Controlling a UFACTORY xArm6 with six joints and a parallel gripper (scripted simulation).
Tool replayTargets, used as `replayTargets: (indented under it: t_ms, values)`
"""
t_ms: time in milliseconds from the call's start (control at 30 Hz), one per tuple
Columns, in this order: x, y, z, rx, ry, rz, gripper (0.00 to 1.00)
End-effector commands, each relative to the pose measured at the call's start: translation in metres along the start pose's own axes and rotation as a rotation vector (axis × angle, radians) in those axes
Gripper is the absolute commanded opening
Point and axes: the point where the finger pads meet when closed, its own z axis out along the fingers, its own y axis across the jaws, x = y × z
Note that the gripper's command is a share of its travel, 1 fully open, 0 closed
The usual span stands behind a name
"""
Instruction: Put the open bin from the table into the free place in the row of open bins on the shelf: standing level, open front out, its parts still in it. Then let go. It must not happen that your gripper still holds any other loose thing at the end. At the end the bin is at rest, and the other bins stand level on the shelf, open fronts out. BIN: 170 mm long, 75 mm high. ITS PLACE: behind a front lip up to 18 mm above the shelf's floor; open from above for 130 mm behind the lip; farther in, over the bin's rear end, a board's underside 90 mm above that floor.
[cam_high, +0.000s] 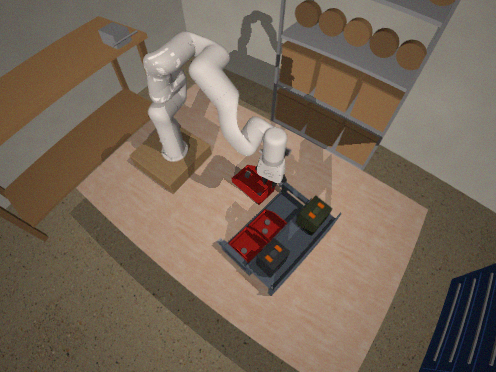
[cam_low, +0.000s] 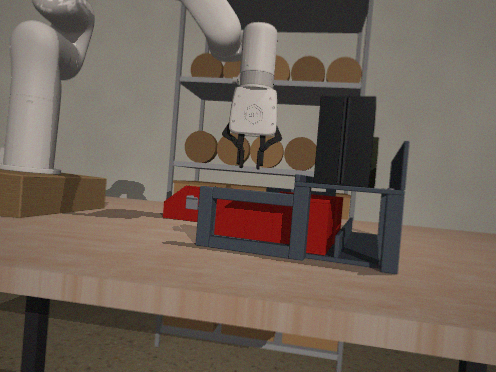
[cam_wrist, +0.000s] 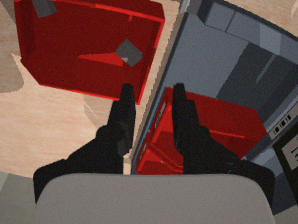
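Note:
The loose red open bin rests on the table just in front of the grey shelf, near its far end. In the wrist view the bin holds small grey parts. Two more red bins stand side by side in the shelf's row, and the free place lies beside them at the end nearest the loose bin. My gripper hangs pointing down, well above the shelf's front edge, between the loose bin and the shelf. Its fingers stand partly apart with nothing between them.
A dark green box and a dark grey box stand on the shelf's upper board. The arm's base block sits on the table's far left. A tall rack with boxes and discs stands behind the table.

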Motion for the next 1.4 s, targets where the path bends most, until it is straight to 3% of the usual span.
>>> replayTargets:
  t_ms: [0, 100, 1367]
  values:
    - [-0.0002, 0.0005, -0.0017, -0.004, 0.000, 0.102, 0.33]
    - [-0.0006, -0.0010, -0.0018, -0.004, -0.002, 0.258, 0.33]
    - [-0.0009, -0.0022, -0.0019, -0.004, -0.002, 0.283, 0.33]
